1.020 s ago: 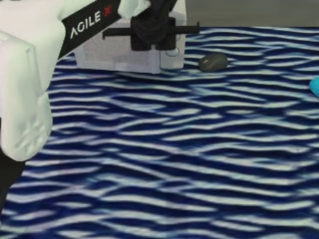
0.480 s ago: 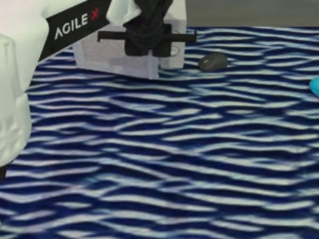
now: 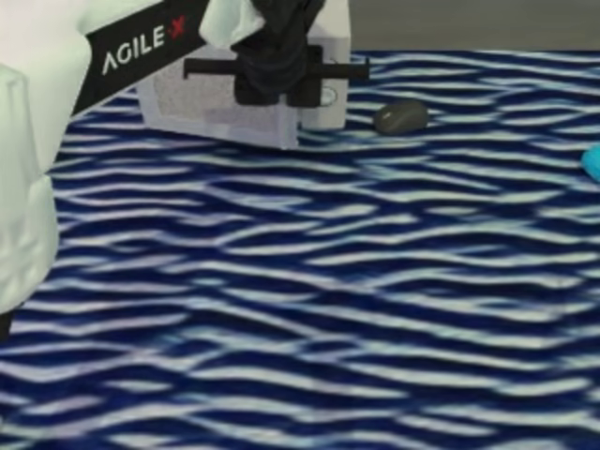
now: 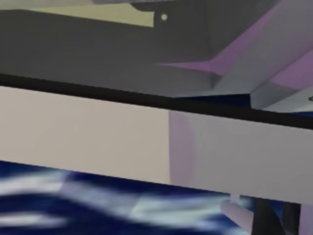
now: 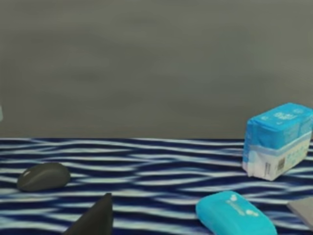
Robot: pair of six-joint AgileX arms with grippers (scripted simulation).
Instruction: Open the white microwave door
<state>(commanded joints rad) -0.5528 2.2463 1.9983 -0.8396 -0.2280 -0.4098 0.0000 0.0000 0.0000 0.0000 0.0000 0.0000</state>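
The blue wavy tabletop (image 3: 309, 309) is lying mostly bare up front, and at its far left the left gripper (image 3: 277, 67) is sitting against the white microwave door (image 3: 220, 98); I cannot tell if it is clamped. The door is looking barely cracked on the one white microwave (image 3: 323, 56), so most swinging is left. I am counting one dark mouse (image 3: 401, 117), one blue pack (image 5: 278, 142) and one blue pouch (image 5: 234, 214); the right gripper (image 5: 93, 218) is waiting near them.

only one text reads clearly: "agile x" in white letters, the x red, on a black band along the left arm (image 3: 141, 52). the blue pack (image 5: 279, 139) carries print too small to read.
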